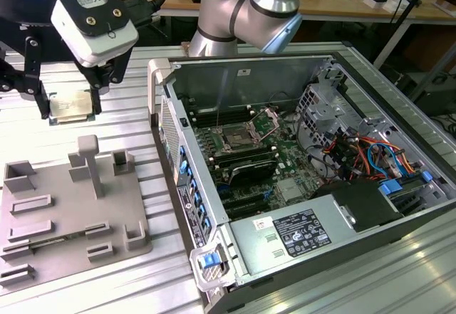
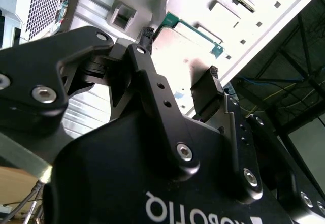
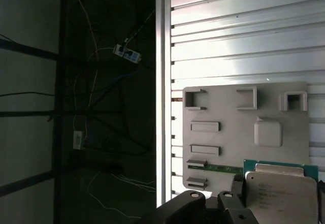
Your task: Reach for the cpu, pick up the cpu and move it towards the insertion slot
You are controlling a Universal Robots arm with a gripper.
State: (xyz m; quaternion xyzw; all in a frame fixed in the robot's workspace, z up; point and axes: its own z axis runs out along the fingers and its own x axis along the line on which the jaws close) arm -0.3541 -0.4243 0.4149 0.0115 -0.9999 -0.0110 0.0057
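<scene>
Setting: a robotics lab or workshop, set up as a test cell for computer assembly. Evidence: a jointed industrial robot arm (image 1: 249,8) stands at a ribbed aluminium-profile surface (image 1: 399,278) that carries an opened desktop computer case (image 1: 235,79), its mainboard (image 1: 263,157) and wiring exposed, and a grey fixture plate (image 1: 71,218) with recesses and posts. In the exterior view a wooden surface (image 1: 335,4) behind is cluttered with small parts; in the first wrist view loose cables (image 3: 89,66) hang in the dark beside the ribbed top.
</scene>
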